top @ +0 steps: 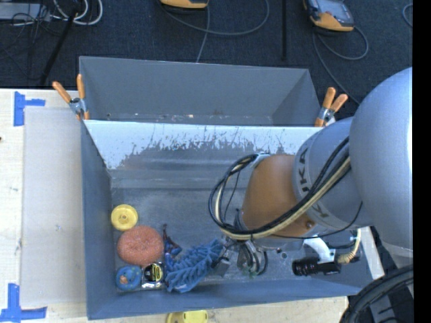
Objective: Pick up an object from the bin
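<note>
The gripper (pixel 248 260) sits low on the floor of the bin (pixel 175 194), close to its near wall; open or closed, I cannot tell. A tangled blue rope (pixel 194 265) lies just beside it. Past that are a rust-coloured scrub ball (pixel 140 245) and a yellow disc (pixel 124 217). I'd judge this the grasping stage. Next it needs a firm close on something and a clean lift.
</note>
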